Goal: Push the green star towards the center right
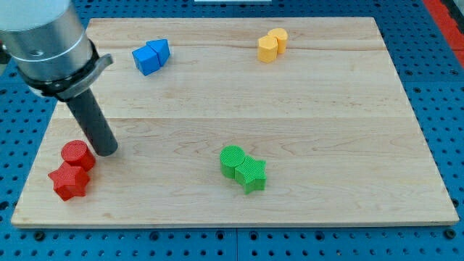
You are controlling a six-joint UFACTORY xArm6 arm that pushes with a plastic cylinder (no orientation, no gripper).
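Observation:
The green star (251, 174) lies on the wooden board (304, 109) at the lower middle, touching a green cylinder (232, 160) on its upper left. My tip (106, 150) rests on the board at the view's left, far to the left of the green star. It stands just to the right of a red cylinder (77, 154).
A red star (69, 181) lies below the red cylinder at the lower left. Two blue blocks (151, 56) sit together at the upper left. Two yellow blocks (272, 44), cylinder-like, sit together at the upper right. A blue pegboard surrounds the board.

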